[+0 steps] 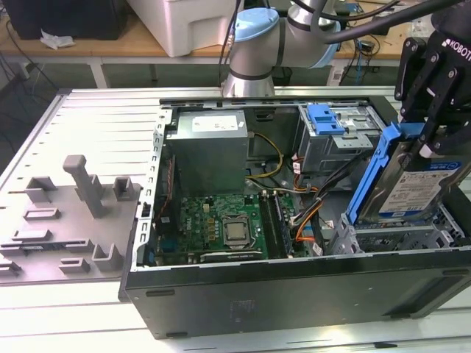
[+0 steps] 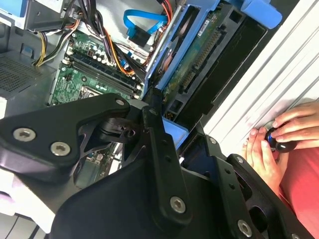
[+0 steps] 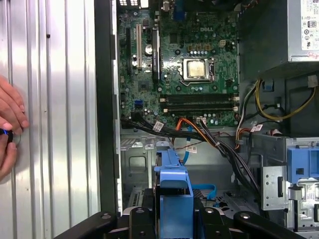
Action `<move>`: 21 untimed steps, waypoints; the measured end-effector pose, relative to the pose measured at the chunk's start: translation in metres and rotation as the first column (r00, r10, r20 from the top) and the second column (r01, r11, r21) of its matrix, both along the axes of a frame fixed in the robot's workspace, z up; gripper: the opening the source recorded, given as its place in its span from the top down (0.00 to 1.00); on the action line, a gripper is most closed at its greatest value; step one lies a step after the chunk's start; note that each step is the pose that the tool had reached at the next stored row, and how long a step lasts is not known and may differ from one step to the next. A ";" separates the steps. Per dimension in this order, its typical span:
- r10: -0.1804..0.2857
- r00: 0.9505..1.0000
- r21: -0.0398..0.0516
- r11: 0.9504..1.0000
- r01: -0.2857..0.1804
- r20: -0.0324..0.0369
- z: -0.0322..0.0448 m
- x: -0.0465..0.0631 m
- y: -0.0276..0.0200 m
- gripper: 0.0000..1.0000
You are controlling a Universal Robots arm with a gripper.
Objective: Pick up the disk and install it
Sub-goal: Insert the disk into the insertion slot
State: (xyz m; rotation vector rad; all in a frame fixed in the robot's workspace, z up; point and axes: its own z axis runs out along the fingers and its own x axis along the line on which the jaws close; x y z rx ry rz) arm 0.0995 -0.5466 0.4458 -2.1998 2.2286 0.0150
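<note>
A ribbed, pale grey metal table (image 1: 96, 118) fills the scene, with a wooden workbench (image 1: 110, 45) and a white box (image 1: 191, 26) behind it at the far side. On the exterior view's left of the table lies a grey moulded tray (image 1: 66, 220) with raised blocks. An open black computer case (image 1: 294, 294) lies on its side in the middle, showing a green motherboard (image 1: 213, 220), a grey power supply box (image 1: 210, 147) at the far side and bundled cables. The robot arm (image 1: 254, 37) rises from beyond the case. At the exterior view's right, the black gripper (image 1: 429, 143) is closed on the upper edge of the disk (image 1: 412, 187), its fingers pinching the blue frame. The disk hangs tilted over the metal drive cage (image 1: 390, 239) in the near right corner of the case. Its long axis slants steeply, the lower end down by the cage and the upper end raised toward the gripper. Its white-and-blue label faces the near side in the exterior view, and the second wrist view shows its underside (image 2: 199, 55) with a row of connector pins. A small blue tab piece (image 1: 324, 118) sits on the far drive bay. In both wrist views a person's hand (image 2: 279, 134) (image 3: 10, 124) rests on the ribbed table just outside the case, fingers around a small dark object.
</note>
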 end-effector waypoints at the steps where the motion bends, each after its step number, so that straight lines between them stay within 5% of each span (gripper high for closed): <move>1: 0.000 1.000 0.000 1.000 0.000 0.000 0.0004 0.000 0.0000 0.64; 21: -0.035 0.999 -0.004 0.999 0.035 0.000 0.0003 0.000 0.0001 0.64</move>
